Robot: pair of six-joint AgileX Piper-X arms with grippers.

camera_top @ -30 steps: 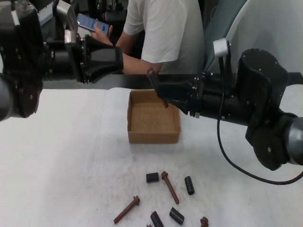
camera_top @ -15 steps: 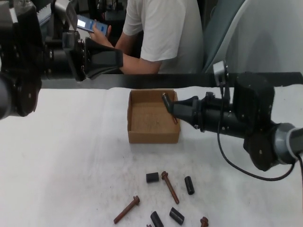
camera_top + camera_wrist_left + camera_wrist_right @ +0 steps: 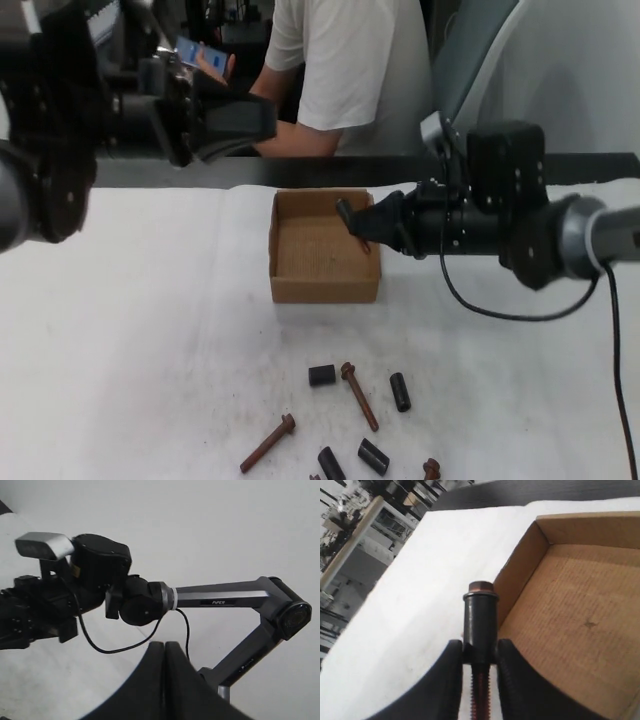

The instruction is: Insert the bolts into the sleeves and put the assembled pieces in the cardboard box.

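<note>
My right gripper [image 3: 479, 652] is shut on an assembled bolt and sleeve [image 3: 480, 617], a black sleeve with the rusty bolt head at its end and thread below. In the high view this gripper [image 3: 362, 226] hangs over the right side of the open cardboard box [image 3: 324, 283]; the box floor [image 3: 580, 630] is bare. My left gripper [image 3: 164, 680] is shut, raised high at the back left [image 3: 235, 118], holding nothing visible. Loose bolts [image 3: 359, 395] [image 3: 267, 443] and black sleeves [image 3: 321, 376] [image 3: 400, 391] lie on the white bench near the front.
A person in a white shirt [image 3: 345, 70] sits behind the bench holding a phone. More sleeves [image 3: 373, 456] [image 3: 331, 463] and a bolt head [image 3: 431, 467] lie at the front edge. White bench cloth [image 3: 140, 330] spreads left of the box.
My right arm has swung and lowered, bringing the held bolt and sleeve down over the box's right side. The left arm has shifted slightly to the right.
</note>
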